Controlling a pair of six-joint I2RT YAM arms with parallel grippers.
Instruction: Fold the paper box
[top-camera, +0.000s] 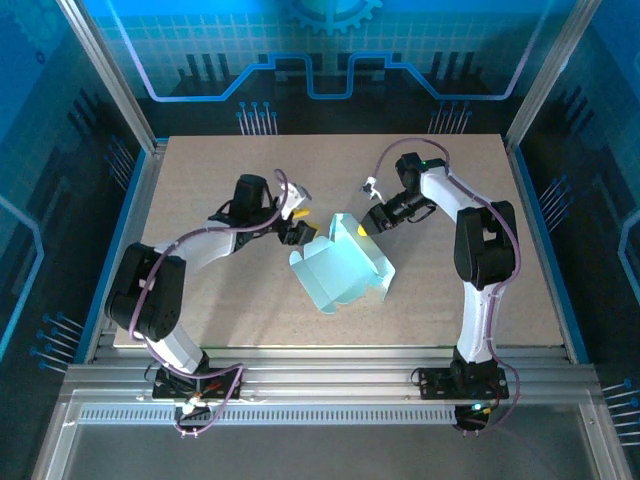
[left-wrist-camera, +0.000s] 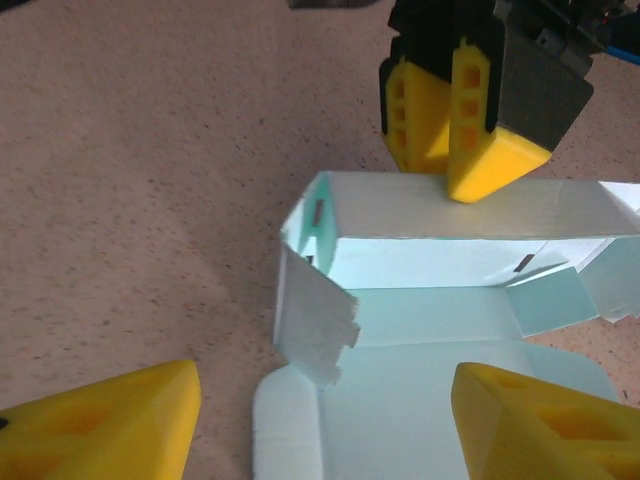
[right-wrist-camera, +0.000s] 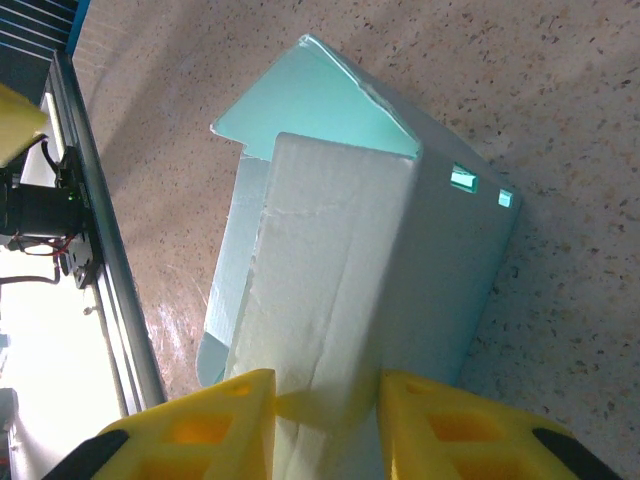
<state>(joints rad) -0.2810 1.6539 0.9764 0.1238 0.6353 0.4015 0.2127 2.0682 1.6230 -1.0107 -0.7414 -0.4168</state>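
Box: the mint-blue paper box (top-camera: 340, 264) sits part-folded near the middle of the table (top-camera: 200, 180), between the two grippers.
Box shape: in the left wrist view, the far wall stands upright with small slots cut in it. A flat panel with a rounded corner lies on the table toward the camera. A ragged-edged side flap (left-wrist-camera: 315, 322) stands at the left end.
Left gripper: the left gripper (top-camera: 297, 230) is spread wide at the box's left side. In its own view the yellow fingers (left-wrist-camera: 110, 425) flank the near flat panel. I cannot tell whether they touch it.
Right gripper: the right gripper (top-camera: 366, 226) is at the box's far side, its jaws narrow and pinching a raised panel. In its own view the paper fills the gap between its fingers (right-wrist-camera: 215, 425).
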